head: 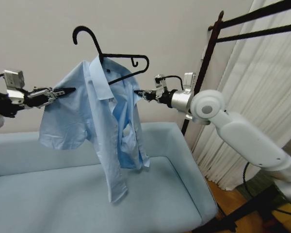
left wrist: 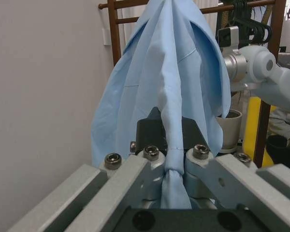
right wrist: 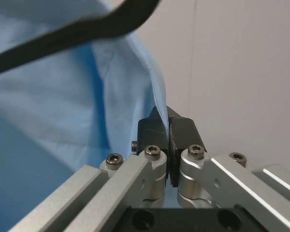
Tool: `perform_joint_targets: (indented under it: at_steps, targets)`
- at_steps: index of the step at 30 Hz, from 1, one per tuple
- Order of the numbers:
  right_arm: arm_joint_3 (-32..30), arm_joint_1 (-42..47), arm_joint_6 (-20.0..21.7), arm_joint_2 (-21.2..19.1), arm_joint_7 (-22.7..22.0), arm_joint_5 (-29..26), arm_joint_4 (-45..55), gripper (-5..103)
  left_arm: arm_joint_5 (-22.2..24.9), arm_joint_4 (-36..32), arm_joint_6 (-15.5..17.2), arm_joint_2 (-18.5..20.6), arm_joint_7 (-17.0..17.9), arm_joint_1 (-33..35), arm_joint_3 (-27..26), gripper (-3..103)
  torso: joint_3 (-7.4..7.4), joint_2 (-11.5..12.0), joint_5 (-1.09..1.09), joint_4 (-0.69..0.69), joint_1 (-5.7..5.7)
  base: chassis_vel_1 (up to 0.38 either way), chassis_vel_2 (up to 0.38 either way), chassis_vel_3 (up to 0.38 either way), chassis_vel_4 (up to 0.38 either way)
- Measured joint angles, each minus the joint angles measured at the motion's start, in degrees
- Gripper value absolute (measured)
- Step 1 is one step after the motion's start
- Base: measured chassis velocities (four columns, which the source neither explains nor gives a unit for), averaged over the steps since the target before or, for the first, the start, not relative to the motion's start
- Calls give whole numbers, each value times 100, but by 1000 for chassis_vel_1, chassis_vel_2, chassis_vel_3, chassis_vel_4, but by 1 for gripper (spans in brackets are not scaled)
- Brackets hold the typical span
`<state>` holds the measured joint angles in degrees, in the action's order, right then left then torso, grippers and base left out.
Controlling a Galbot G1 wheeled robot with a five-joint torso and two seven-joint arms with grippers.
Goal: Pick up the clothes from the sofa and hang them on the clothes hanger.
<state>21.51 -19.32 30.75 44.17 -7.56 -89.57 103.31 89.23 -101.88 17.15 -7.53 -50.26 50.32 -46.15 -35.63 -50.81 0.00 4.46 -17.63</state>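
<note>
The left gripper (head: 67,90) is closed tight on a thick bunch of the light-blue cotton shirt (head: 103,121) at one shoulder. The right gripper (head: 139,92) is clamped on the other shoulder. Between them the shirt hangs spread in the air above the pale-blue fabric sofa (head: 48,194), its tail clear of the seat. A black plastic hanger (head: 126,57) sits tilted inside the collar, its hook free. The dark wooden clothes rack (head: 209,56) stands just past the sofa's right end.

To do the carry well, I judge both arms should travel toward the rack together at matched height. That keeps the shoulders taut, so the tilted hanger neither slips out nor swings.

The right wrist view reveals a hold the head view hides: a thin fabric edge nipped near the fingertips, so probably the weaker grip. The left wrist view shows a fuller fold, and the rack's rails beyond the shirt.
</note>
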Motion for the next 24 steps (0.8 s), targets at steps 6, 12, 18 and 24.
perform_joint_targets:
  at_steps: [6,12,18,24]
  targets:
    - [405,-608,44,-108,233,140,-327,1,-159,28,3,-37,-25,1,0,3,0,0,0,1,0,0,0,0,0]
    - [910,-1167,47,-177,467,377,-516,1,-436,63,3,-91,6,-3,23,3,0,0,-1,0,0,0,0,0,0]
    - [1329,-1596,37,-77,652,736,-730,1,-616,64,56,-139,152,-5,43,3,0,0,0,0,0,0,0,0,0]
    - [1701,-1914,-113,130,744,1059,-978,1,-821,93,94,-194,99,9,84,3,0,0,-1,-1,0,0,0,0,0]
